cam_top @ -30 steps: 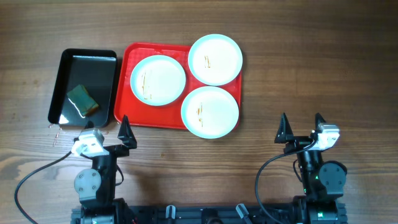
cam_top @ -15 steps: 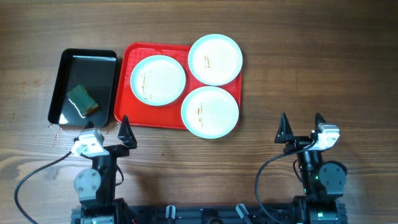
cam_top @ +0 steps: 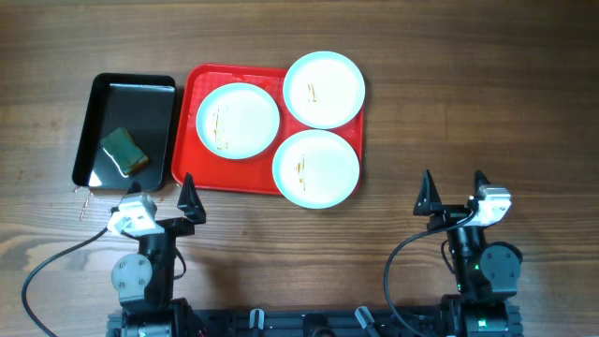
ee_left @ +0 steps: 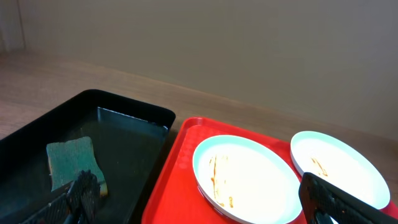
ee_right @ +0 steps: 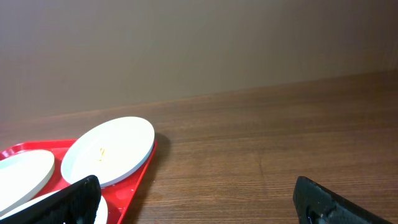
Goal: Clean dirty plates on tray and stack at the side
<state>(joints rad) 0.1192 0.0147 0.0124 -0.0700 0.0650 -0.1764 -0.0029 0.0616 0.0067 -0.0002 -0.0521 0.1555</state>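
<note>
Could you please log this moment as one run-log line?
left gripper open, empty | right gripper open, empty | three streaked plates on tray, unstacked | sponge in black tray

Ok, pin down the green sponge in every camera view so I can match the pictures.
Overhead: the sponge lies at the left, in the lower half of the black tray.
Left wrist: the sponge is at the lower left, inside the black tray.
Right wrist: not in it.
Shared landmark: the red tray, right beside the black tray; centre bottom in the left wrist view, lower left in the right wrist view.
</note>
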